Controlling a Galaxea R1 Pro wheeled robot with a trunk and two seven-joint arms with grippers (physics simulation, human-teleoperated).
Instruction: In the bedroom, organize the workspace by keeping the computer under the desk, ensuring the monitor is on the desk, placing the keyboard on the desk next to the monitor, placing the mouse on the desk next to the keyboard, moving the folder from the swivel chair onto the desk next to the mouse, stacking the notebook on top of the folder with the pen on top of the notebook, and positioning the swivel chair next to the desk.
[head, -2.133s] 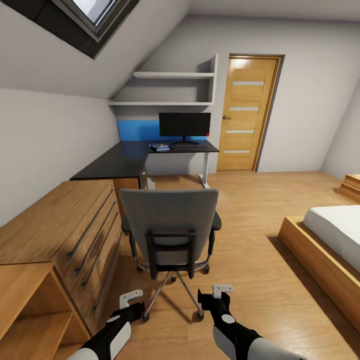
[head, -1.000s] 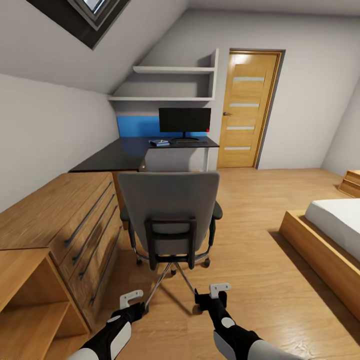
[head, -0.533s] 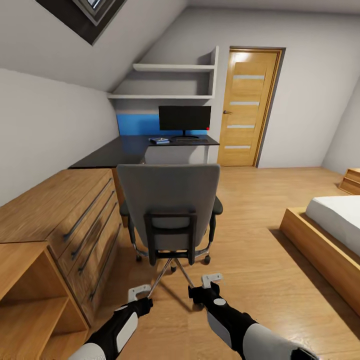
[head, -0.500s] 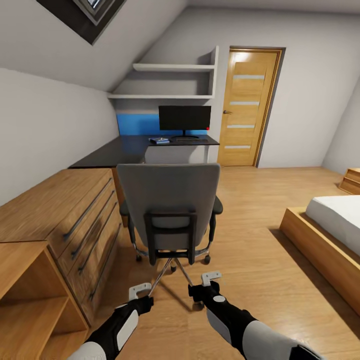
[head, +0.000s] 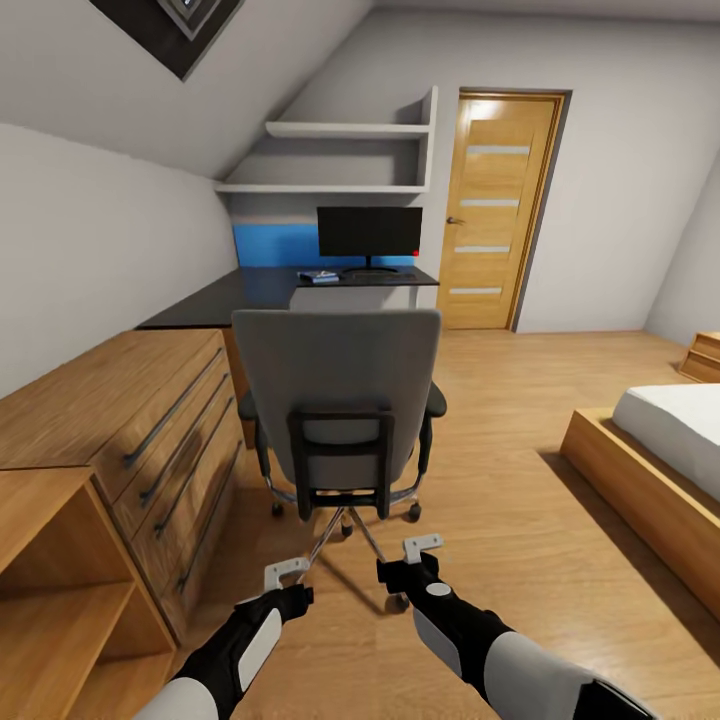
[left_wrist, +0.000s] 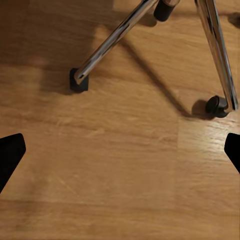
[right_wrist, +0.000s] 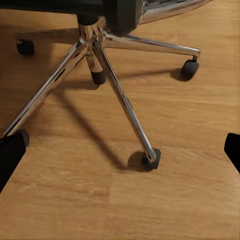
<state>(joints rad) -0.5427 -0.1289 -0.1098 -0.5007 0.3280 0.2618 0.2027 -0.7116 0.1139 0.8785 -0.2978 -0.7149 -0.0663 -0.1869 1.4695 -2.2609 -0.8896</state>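
The grey swivel chair (head: 335, 400) stands in front of me with its back toward me, and its seat is hidden. Beyond it runs the black-topped desk (head: 215, 305). On the desk's far end stand the black monitor (head: 369, 232) and the dark keyboard (head: 378, 272) at its foot. The small blue folder (head: 318, 277) lies to their left. My left gripper (head: 285, 575) and right gripper (head: 420, 548) hang open, low behind the chair's chrome base (right_wrist: 115, 90) (left_wrist: 115, 37). Black fingertips (left_wrist: 10, 155) (right_wrist: 10, 150) sit wide apart with nothing between them.
Low oak drawers (head: 120, 410) and an open oak shelf unit (head: 50, 560) line the left wall close beside the chair. A bed (head: 670, 440) on an oak frame is at the right. Open plank floor lies between chair and bed, and an oak door (head: 500, 210) is beyond.
The whole view has sunk lower and tips further down. The chair back now covers the desk's legs and reaches up to the desk top. Both grippers sit higher in the view, closer to the chair's base.
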